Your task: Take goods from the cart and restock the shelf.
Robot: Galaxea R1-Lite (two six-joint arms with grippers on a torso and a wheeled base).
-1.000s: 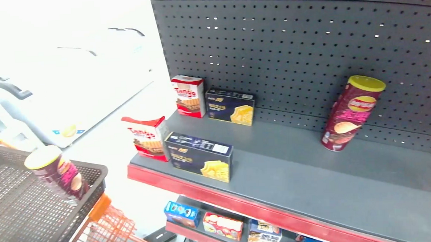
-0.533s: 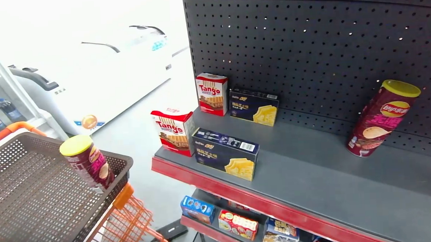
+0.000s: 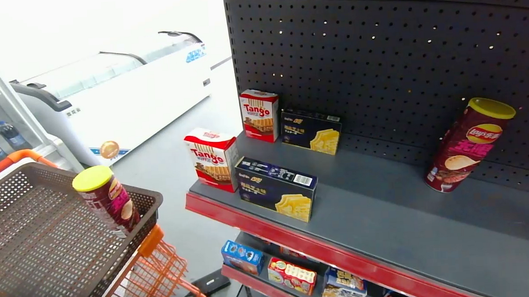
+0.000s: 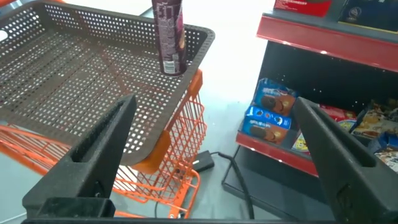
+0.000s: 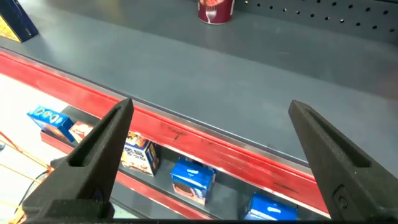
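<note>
Setting: a shop aisle is seen, with a white chest freezer (image 3: 124, 96) in the background and a dark pegboard (image 3: 376, 50) behind the shelf.
Shelf: the grey shelf (image 3: 383, 214) with a red front edge is partly stocked. Two red wafer boxes (image 3: 211, 159) and two dark blue boxes (image 3: 277, 195) are ranged at its left end, front and back.
Done so far: one chips can (image 3: 467, 146) with a yellow lid is found on the shelf, well apart from the boxes and close to the pegboard. This step is judged finished.
Cart: a brown perforated basket (image 3: 148, 200) is carried on an orange cart.
Left to do: a second chips can (image 3: 106, 200) is seen upright in the basket, by its corner nearest the shelf. It is not yet grasped and is judged the next item to be moved.
Left gripper: the left gripper (image 4: 214, 102) is held low beside the basket, jaws spread wide, with nothing between them.
Right gripper: the right gripper (image 5: 211, 106) is held before the shelf's red edge, jaws likewise spread wide and unloaded.
Progress: the restocking is judged to be about midway, with room left beside the shelved can.
Lower shelf: small packaged goods (image 3: 292, 274) are stored below.
</note>
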